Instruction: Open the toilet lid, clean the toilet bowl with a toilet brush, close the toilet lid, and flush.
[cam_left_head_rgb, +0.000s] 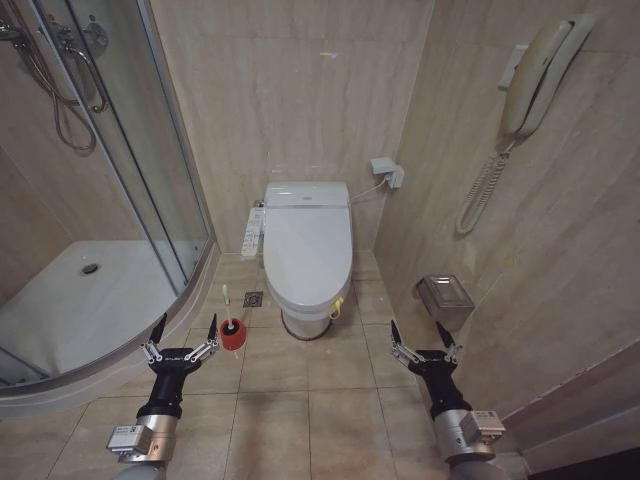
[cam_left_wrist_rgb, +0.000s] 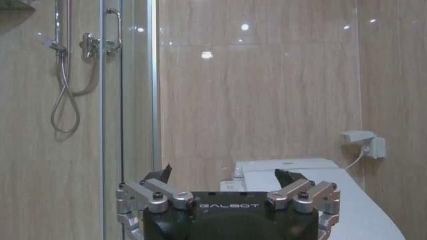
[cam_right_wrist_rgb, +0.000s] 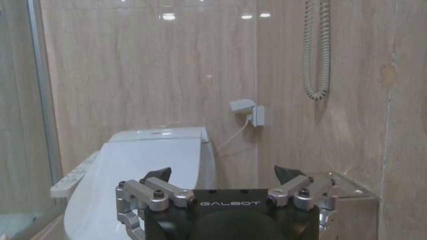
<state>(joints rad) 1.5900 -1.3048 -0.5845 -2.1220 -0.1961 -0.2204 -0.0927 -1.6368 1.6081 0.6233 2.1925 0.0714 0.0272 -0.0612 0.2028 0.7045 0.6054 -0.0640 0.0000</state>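
The toilet lid (cam_left_head_rgb: 306, 245) lies shut, so the toilet bowl beneath it is hidden. In the left wrist view the lid (cam_left_wrist_rgb: 360, 200) runs off the lower edge, partly behind the left gripper (cam_left_wrist_rgb: 227, 177). In the right wrist view its front end (cam_right_wrist_rgb: 133, 175) runs off the lower edge, left of the right gripper (cam_right_wrist_rgb: 225, 175). The toilet brush (cam_left_head_rgb: 229, 318) has its head sunk in a red cup; bristles cannot be seen. The yellow tab (cam_left_head_rgb: 337, 307) is small but can be made out. Both arms are cut off by the head view's lower edge.
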